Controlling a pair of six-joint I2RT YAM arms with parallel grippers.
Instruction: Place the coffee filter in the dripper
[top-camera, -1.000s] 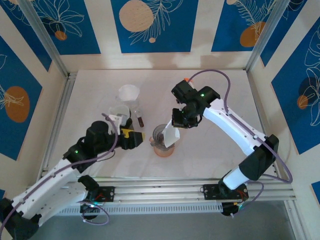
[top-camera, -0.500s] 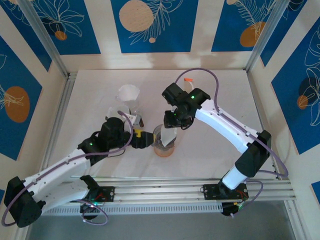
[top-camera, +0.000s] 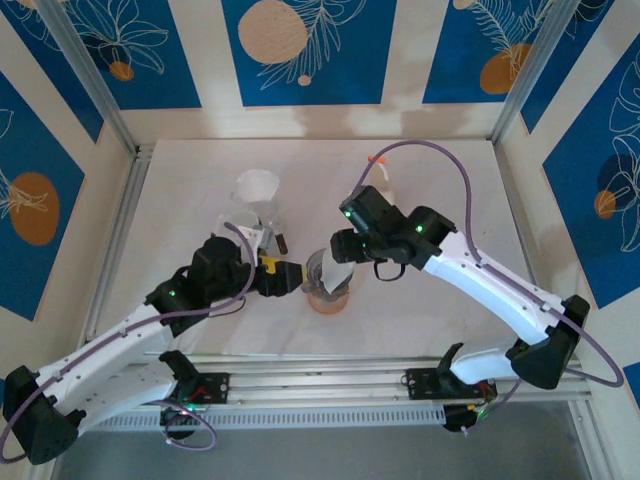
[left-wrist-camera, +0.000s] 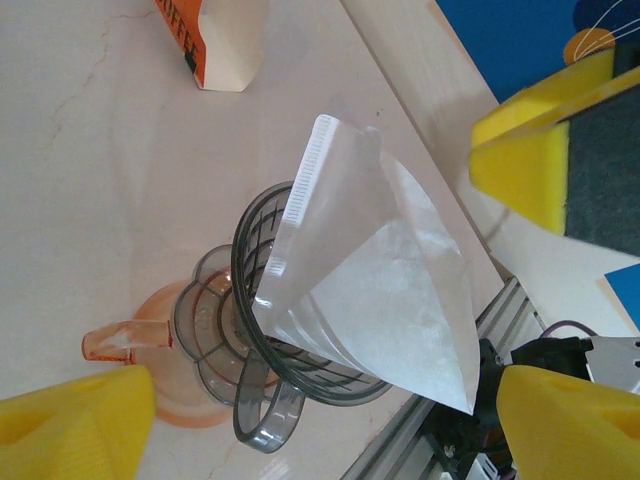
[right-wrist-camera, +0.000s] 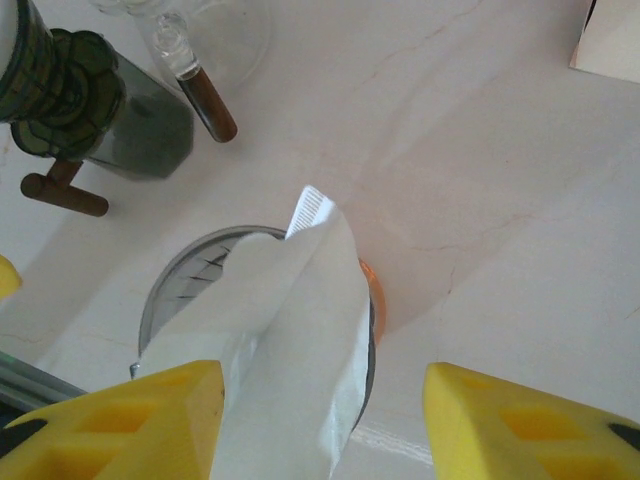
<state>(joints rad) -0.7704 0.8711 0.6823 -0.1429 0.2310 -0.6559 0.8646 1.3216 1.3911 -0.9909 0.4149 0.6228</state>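
Right jaws have released, left jaws gape — white paper coffee filter (left-wrist-camera: 385, 285), crooked in grey ribbed plastic dripper (left-wrist-camera: 252, 232), could tip out.

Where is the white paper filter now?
In the top view, the filter sits tilted in the dripper, near the middle of the table.

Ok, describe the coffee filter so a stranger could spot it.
On the table, look front and centre for the dark ribbed dripper on an orange base. The coffee filter is the white paper cone leaning out of it, crimped along one edge; the other white cone stands farther back.
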